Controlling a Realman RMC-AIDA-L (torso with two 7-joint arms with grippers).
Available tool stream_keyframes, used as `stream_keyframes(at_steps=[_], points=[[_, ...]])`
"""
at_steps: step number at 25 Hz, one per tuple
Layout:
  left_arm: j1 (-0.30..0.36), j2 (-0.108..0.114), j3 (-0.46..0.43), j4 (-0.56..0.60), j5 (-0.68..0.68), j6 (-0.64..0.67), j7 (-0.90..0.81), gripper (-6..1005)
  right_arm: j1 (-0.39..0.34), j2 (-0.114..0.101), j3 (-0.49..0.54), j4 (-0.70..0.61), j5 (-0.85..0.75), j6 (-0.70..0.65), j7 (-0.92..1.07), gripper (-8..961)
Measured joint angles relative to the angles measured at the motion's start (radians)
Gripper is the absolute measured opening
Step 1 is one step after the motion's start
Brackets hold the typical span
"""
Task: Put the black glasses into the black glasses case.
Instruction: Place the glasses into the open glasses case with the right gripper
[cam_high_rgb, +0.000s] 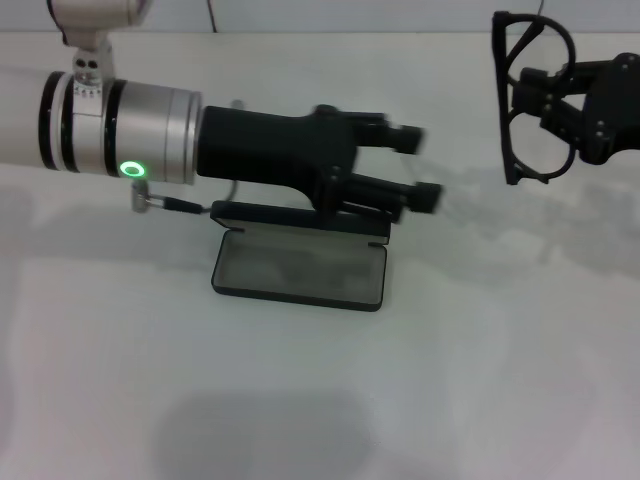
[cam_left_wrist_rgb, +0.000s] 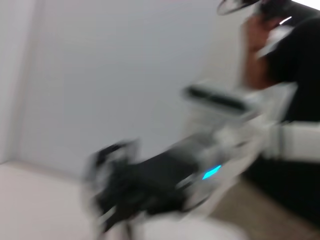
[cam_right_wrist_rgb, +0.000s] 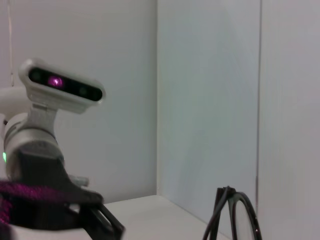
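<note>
2 tools: right tool (cam_high_rgb: 560, 100) grips black glasses (cam_high_rgb: 530, 95) aloft; left tool (cam_high_rgb: 415, 165), parted and empty, hovers over open black glasses case (cam_high_rgb: 300, 270).

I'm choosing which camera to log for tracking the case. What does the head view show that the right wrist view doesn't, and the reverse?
Only the head view shows the open black glasses case lying on the white table, with the left gripper held above it, fingers apart and holding nothing, and the right gripper shut on the glasses' frame.

Only the right wrist view shows the front of the left arm's wrist camera and the wall corner behind it.

Both show the black glasses and the left arm.
</note>
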Motion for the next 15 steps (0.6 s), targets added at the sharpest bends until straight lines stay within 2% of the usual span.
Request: stream_keyframes(at_steps=[3, 7, 10, 15], points=[[0.024, 0.002, 0.0, 0.067, 0.131, -0.134, -0.032, 855, -0.008, 0.001, 0.011, -0.004, 0.0, -0.001, -0.002, 113], [0.012, -0.006, 0.005, 0.13, 0.341, -0.229, -0.122, 838, -0.01, -0.002, 0.012, -0.003, 0.0, -0.005, -0.002, 113], [-0.004, -0.009, 0.017, 0.147, 0.415, -0.22, -0.138, 786, -0.015, -0.004, 0.012, 0.001, 0.0, -0.006, -0.004, 114], [-0.008, -0.004, 0.037, 0.168, 0.44, -0.164, -0.128, 700, -0.021, -0.007, 0.009, 0.001, 0.0, -0.007, -0.006, 114]])
